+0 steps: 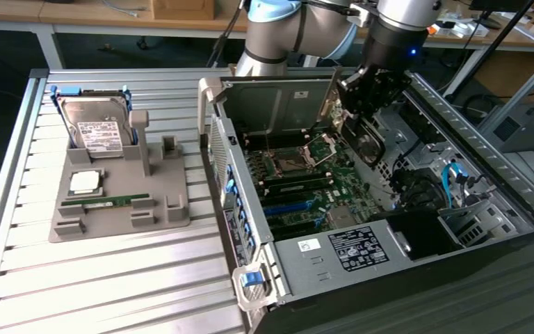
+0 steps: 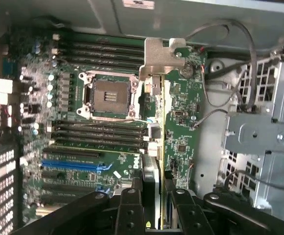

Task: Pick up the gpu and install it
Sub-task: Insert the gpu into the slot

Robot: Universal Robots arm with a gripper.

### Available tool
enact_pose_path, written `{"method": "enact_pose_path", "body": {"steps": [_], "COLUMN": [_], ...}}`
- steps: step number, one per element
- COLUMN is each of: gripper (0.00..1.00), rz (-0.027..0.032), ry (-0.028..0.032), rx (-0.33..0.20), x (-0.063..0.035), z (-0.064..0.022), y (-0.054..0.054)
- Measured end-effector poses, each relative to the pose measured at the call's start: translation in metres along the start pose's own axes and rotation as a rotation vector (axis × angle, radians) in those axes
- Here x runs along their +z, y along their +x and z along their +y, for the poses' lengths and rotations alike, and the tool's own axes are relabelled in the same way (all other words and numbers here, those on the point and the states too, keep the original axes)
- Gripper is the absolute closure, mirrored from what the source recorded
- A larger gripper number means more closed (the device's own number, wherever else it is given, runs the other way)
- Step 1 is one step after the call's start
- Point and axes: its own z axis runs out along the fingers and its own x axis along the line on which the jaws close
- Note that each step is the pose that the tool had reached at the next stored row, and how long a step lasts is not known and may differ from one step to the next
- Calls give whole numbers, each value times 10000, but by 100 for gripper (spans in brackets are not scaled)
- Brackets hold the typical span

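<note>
Black claw [image 2: 154, 198] is clamped on the gpu [image 2: 181, 122], a finger on each side of the thin card, so it's gripping, not empty. Card hangs edge-on below the claw, w/ its silver bracket [image 2: 162, 56] at the end farthest from the fingers. It's in the air inside the open computer case [image 1: 494, 167], over the main board [image 2: 58, 122], not yet seated in any slot as far as I can tell.

Under & beside the card: bare chip socket [image 2: 107, 95], rows of dark slots, and a blue slot [image 2: 71, 164] further off. Cables [image 1: 450, 179] run along the case wall on the card's other side. Case lies toward the worktop [image 1: 109, 278] edge on the exterior view's right. The grey holder [image 1: 170, 212] w/ hard drive [image 1: 95, 129] and memory stick [image 1: 109, 202] sits by the edge on the exterior view's left, well apart.

What could go wrong, my guess:
- Card edge not lined up w/ its slot: pressing then would bend the board or scrape parts.
- Bracket catching the case's back wall on the way in, tipping the card.
- A low swing across the open socket, which could damage its contacts.
- Grip is on a thin, flat card, so a sideways knock could twist it btwn the fingers.
- Loose cables snagging a corner.
</note>
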Motion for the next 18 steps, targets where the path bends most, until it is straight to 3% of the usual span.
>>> {"method": "enact_pose_path", "body": {"steps": [16,18], "gripper": [73,73], "rz": [-163,-172], "ry": [-52,-54], "rx": [-2905,-3068], "x": [9,10], "z": [0,0], "y": [0,0]}}
